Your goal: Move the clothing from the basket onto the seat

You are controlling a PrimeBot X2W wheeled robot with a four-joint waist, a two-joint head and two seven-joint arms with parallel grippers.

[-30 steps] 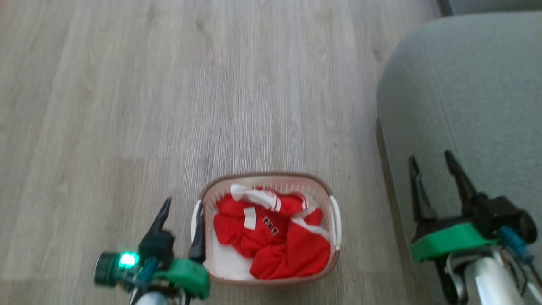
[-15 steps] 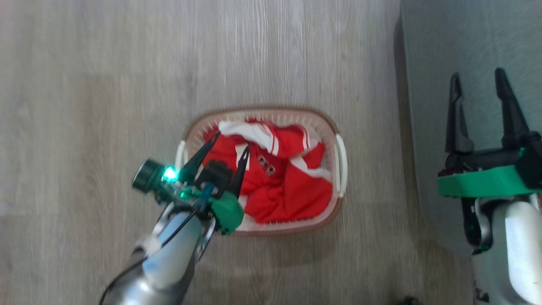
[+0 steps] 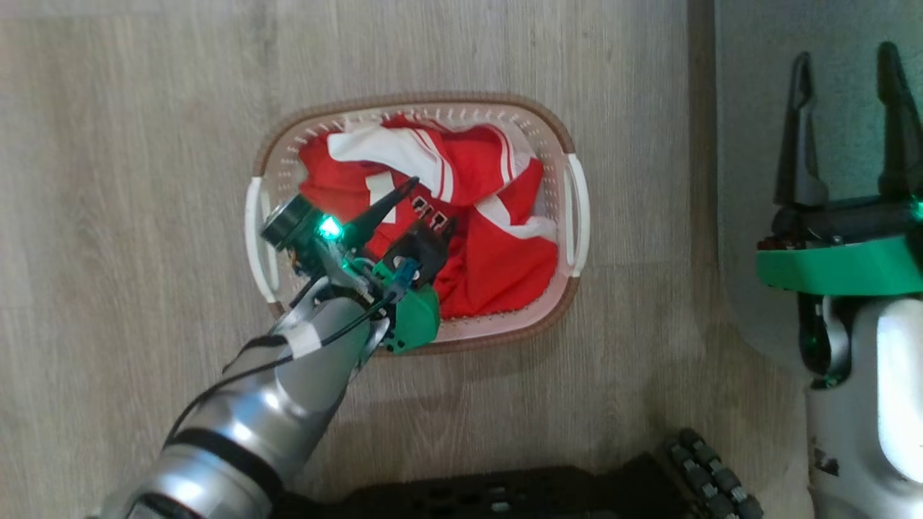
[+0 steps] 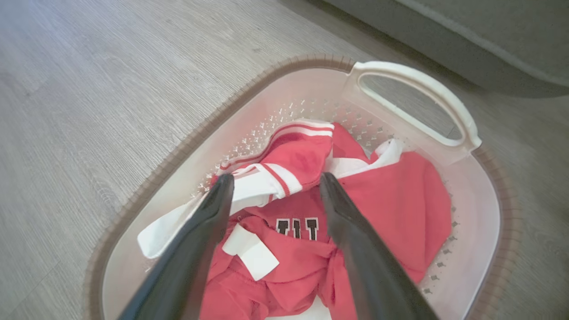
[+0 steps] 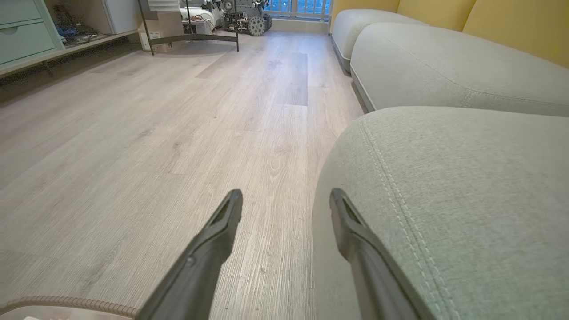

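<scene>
Left pincer (image 4: 275,178): I see it wide, empty, over the clothing (image 4: 400,200) in the basket (image 4: 311,93)
Right pincer (image 3: 847,54): I see it wide, empty, at the seat (image 3: 836,108) edge

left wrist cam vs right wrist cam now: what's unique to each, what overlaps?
Left wrist: bright red, white-striped thin garments heaped in the cream perforated plastic basket, its white handle, open left gripper over them. Right wrist: open right gripper, stitched seam along the large grey-green fabric seat cushion, yellow back cushions, teal drawers. Both: grey wood-look floor, basket's brown woven rim, the seat's side.
</scene>
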